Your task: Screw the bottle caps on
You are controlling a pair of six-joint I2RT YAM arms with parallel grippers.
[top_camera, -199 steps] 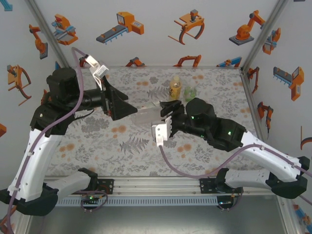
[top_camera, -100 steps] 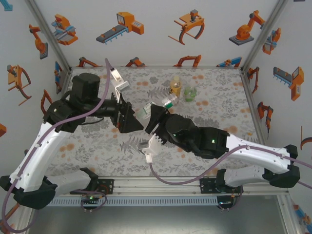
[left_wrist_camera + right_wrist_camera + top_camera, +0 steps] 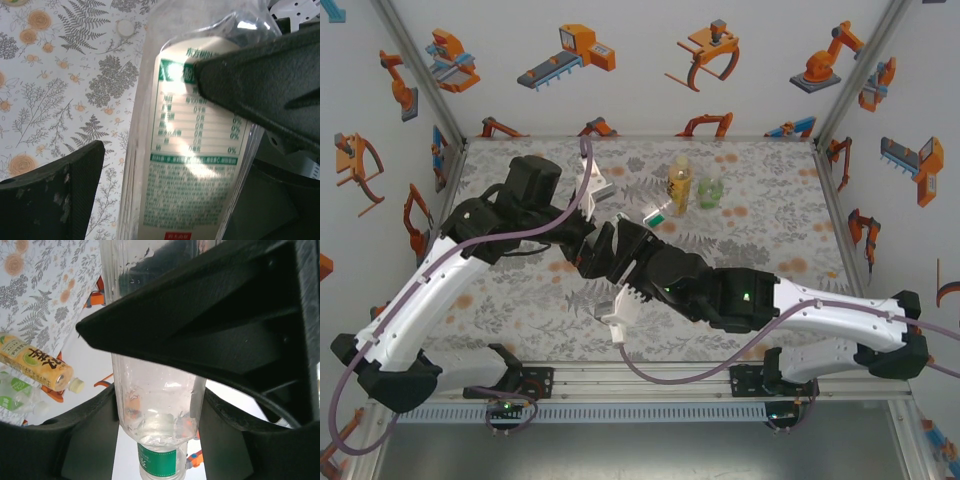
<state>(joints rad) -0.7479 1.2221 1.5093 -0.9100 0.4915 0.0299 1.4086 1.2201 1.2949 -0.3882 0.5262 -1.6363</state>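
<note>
Over the middle of the table (image 3: 770, 175), my right pincer (image 3: 156, 395) clamps the green-label bottle (image 3: 195, 165) across its body. My left pincer (image 3: 150, 110) straddles that same bottle, jaws apart, one finger clear of it. The amber bottle (image 3: 678, 185) and the small clear bottle (image 3: 710, 192) stand near the far edge. I can't make out a cap on the held bottle, so I judge the screwing unfinished.

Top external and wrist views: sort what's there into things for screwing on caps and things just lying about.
For the job:
clear plastic bottle with green-and-white label, held off the table
amber plastic bottle with yellow label
small clear plastic bottle with green label
small round white plastic cap

Just there:
floral table cover
orange robot stickers on the walls
</note>
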